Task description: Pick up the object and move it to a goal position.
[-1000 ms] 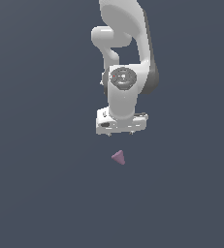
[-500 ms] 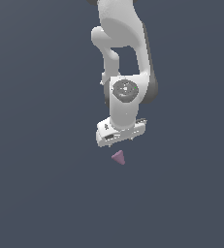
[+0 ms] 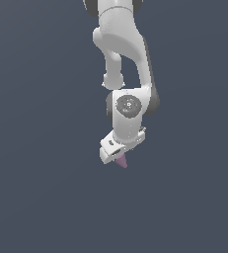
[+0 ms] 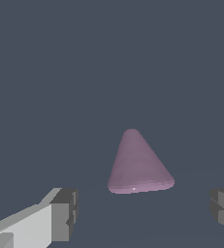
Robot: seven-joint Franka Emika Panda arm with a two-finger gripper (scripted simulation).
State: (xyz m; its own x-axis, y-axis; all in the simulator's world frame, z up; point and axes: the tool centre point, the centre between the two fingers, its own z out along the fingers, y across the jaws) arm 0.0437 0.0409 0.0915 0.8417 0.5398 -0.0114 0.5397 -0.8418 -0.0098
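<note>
On the dark grey table (image 3: 41, 197), which fills both views, my white arm (image 3: 123, 54) comes down from above and bends at the wrist, so my jaws (image 3: 116, 159) point at the surface. I judge this pose is for a grasp from above. My jaws are wide open and hold nothing: in the wrist view one grey finger pad (image 4: 65, 213) stands at each side, well apart. The object (image 4: 138, 164), a small mauve-pink cone, sits between them on the table, not touching either pad, with its tip pointing away from the camera. The exterior view shows most of the pink cone (image 3: 122, 162), partly hidden by my hand, so it cannot tell the gap. The wrist view shows the gap, but not my arm.
</note>
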